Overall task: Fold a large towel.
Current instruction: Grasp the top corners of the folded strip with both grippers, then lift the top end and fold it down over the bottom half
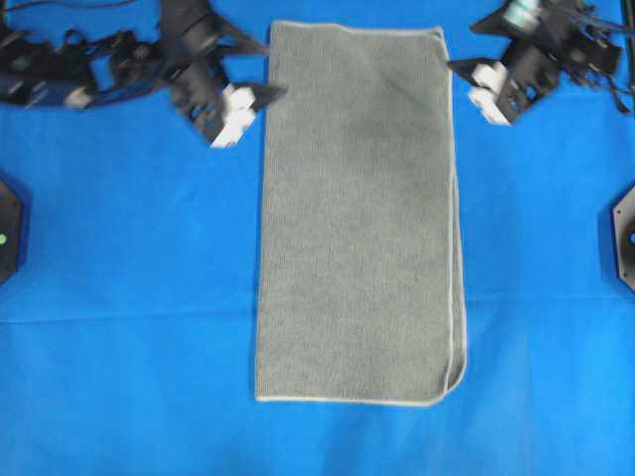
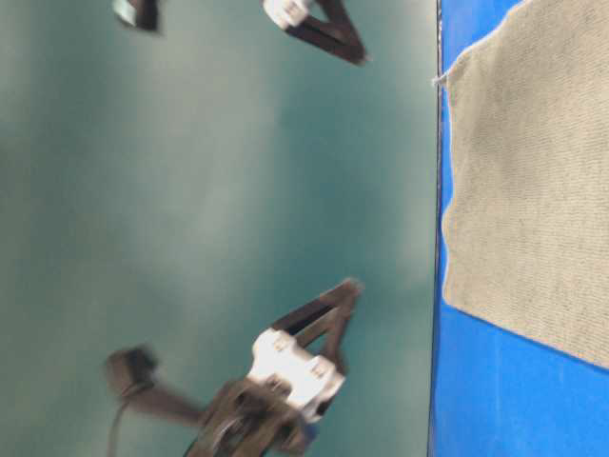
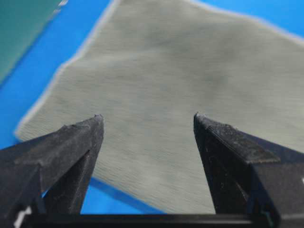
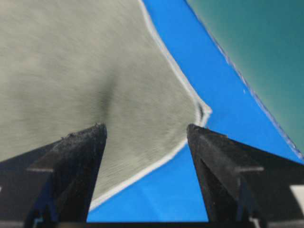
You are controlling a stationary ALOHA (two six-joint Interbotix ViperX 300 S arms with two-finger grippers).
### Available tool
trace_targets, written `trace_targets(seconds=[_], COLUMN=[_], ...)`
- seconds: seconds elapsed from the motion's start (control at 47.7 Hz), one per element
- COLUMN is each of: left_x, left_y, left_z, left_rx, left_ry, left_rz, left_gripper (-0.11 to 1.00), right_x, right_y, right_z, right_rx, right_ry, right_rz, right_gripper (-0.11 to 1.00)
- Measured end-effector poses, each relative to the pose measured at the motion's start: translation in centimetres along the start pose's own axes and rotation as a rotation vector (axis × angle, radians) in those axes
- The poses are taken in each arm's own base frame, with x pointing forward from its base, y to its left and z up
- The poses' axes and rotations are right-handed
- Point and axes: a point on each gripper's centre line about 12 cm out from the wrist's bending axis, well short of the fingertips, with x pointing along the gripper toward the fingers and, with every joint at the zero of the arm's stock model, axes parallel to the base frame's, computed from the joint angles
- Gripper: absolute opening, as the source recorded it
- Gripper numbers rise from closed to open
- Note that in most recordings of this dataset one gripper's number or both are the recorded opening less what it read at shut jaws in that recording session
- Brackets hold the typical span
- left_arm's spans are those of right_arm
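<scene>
- The large towel [image 1: 359,213] lies flat on the blue table [image 1: 129,297] as a long narrow rectangle; doubled hems down its right edge suggest one lengthwise fold is already done.
- Further folds across its length appear to remain.
- At its far end, the left hand [image 1: 260,96] hovers beside the far left corner, jaws wide apart, holding nothing.
- The right hand [image 1: 461,67] hangs near the far right corner, equally wide and empty.

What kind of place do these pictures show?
Probably a robotics lab bench: two robot arms, the left gripper and the right gripper, over a blue table covering with one folded large towel.
</scene>
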Motion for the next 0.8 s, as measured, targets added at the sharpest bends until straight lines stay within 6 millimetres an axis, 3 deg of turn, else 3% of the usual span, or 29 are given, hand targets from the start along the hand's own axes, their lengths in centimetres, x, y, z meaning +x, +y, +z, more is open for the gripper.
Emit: trace_targets(seconds=[0.189, 0.336, 0.546, 0.629, 0.713, 0.797], left_x=[5.1, 7.8, 10.4, 11.1, 11.4, 11.5], left_y=[3.3, 5.6, 8.1, 8.4, 8.2, 8.2], left_z=[-1.7, -3.4, -6.2, -6.4, -6.4, -6.2], left_rx=[-0.003, -0.026, -0.058, -0.06, -0.056, -0.046], left_ry=[0.079, 0.127, 0.19, 0.188, 0.187, 0.192], left_rz=[0.066, 0.104, 0.144, 0.148, 0.144, 0.141], left_gripper=[0.73, 0.72, 0.7, 0.68, 0.6, 0.45], right_x=[5.8, 8.8, 10.8, 11.1, 11.3, 11.5], right_y=[-1.5, -2.4, -3.7, -4.1, -4.3, -4.3], right_z=[-1.2, -2.0, -3.1, -3.4, -3.4, -3.5], right_rx=[0.009, 0.026, 0.038, 0.035, 0.018, 0.0], right_ry=[0.116, 0.136, 0.167, 0.172, 0.171, 0.173], right_rz=[-0.02, -0.012, -0.022, -0.027, -0.026, -0.023], right_gripper=[0.66, 0.66, 0.66, 0.66, 0.64, 0.5])
